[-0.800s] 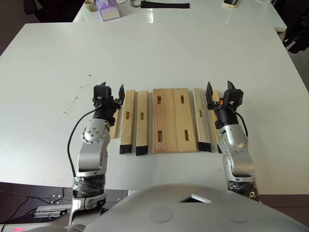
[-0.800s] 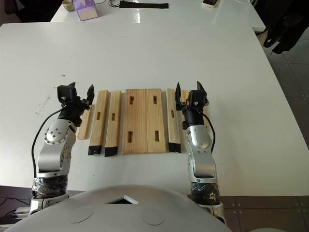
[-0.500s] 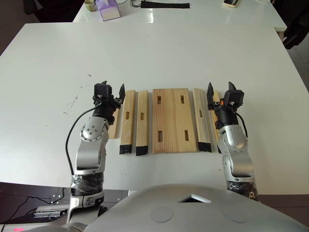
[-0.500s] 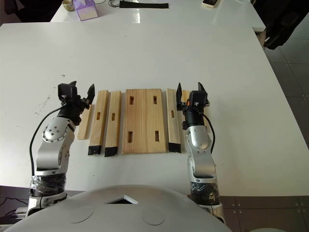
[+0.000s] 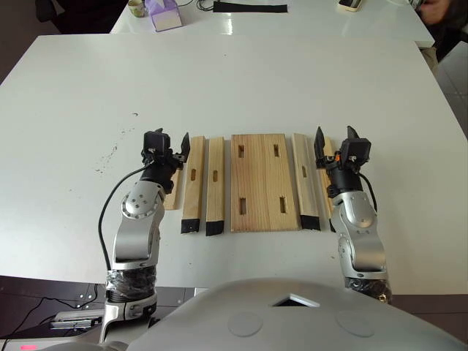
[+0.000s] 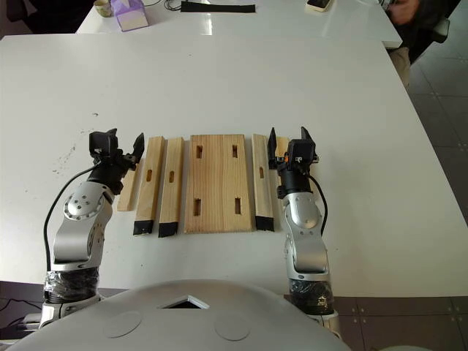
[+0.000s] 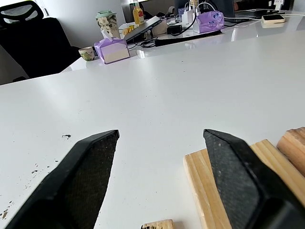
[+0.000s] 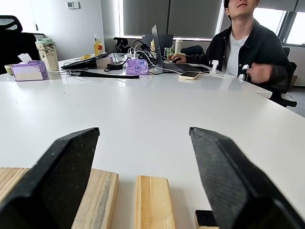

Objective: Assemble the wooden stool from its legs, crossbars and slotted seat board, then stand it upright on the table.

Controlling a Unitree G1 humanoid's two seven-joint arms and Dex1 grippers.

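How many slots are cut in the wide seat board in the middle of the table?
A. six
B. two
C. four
C: the seat board shows four dark slots, one pair towards its far end and one pair towards its near end.

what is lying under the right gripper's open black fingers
A narrow pale wooden strip lies flat on the white table below the right gripper. The gripper and arm cover most of its length.

Seat board [image 5: 266, 182] flat on table [image 5: 234, 80], left fingers [image 5: 183, 144] and right fingers [image 5: 318, 145] spread
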